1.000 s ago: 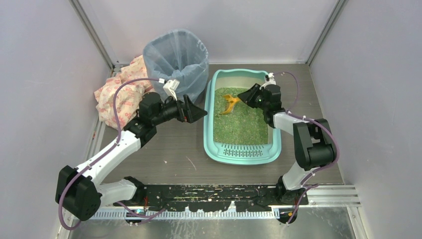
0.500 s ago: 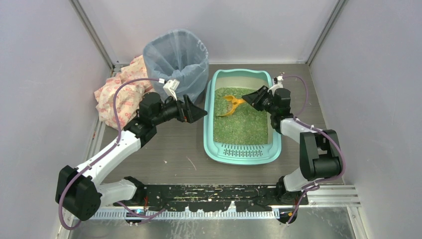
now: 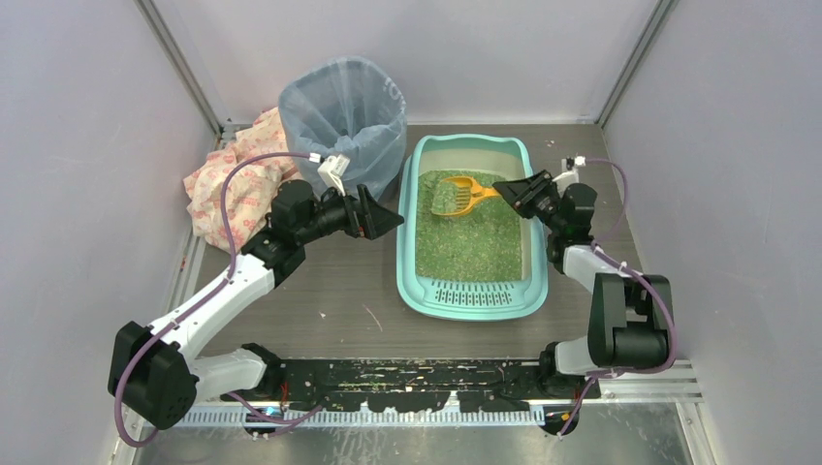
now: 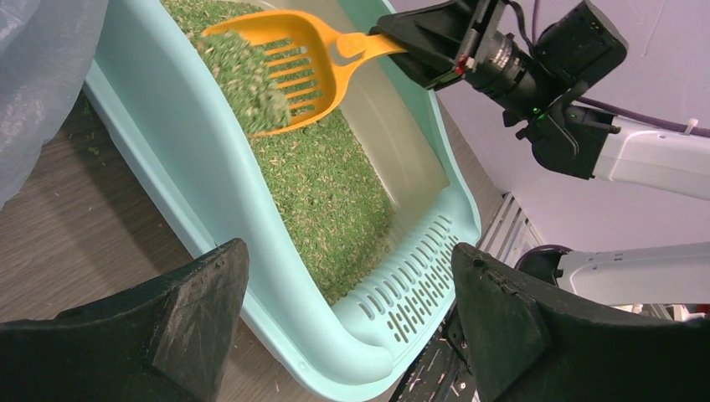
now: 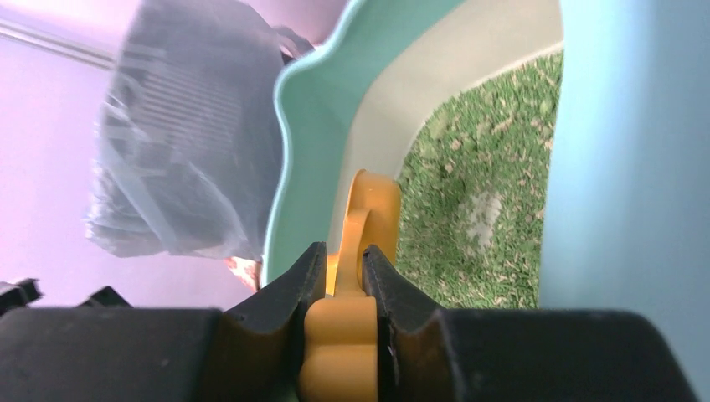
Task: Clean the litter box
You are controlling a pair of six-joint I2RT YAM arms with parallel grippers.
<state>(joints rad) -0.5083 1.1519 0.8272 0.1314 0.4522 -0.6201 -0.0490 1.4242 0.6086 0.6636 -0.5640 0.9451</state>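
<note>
Both jaws of the right gripper pinch the scoop handle; its bowl lies ahead, over the litter box. The left gripper is spread, empty.

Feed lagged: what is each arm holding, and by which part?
The right gripper grips the orange scoop by its handle end; left gripper, open, holds nothing.

A dark wood-grain tabletop carries a large teal-green rectangular plastic litter box, lying flat right of centre with its slotted grate end toward the near edge. Just beside the box's far left corner stands a round blue-grey bin lined with a translucent bag. A crumpled pink-and-white patterned sack lies against the bin's left side. A few pale litter crumbs dot the bare boards, and a black mounting rail runs along the near edge.
</note>
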